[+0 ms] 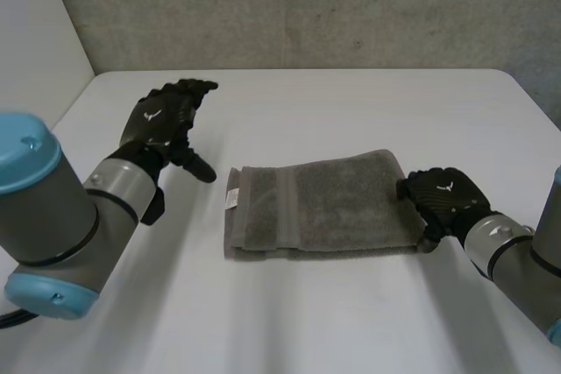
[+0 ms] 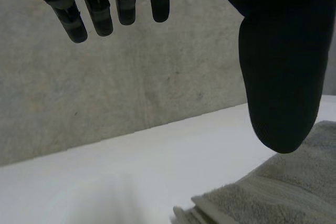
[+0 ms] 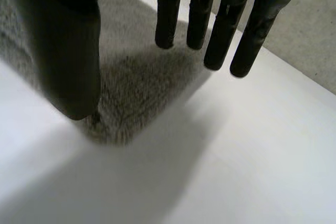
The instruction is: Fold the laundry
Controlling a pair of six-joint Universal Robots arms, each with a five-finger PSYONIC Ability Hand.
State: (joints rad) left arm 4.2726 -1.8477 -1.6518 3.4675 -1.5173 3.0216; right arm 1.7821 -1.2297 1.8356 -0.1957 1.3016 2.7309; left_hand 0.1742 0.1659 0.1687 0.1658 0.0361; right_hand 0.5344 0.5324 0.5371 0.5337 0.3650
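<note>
Broad white table (image 1: 351, 102), smooth and matte, far right corner rounded. Right behind its far edge, a rough grey wall (image 1: 307, 6), concrete-like, flecked with small dark pits and faint blotches. At the far left, a plain white panel (image 1: 35, 32), set at an angle to the grey wall and running alongside the table's left edge. Soft, even light, with blurred shadows on the tabletop. From the left wrist, the same grey wall rising behind the white tabletop
</note>
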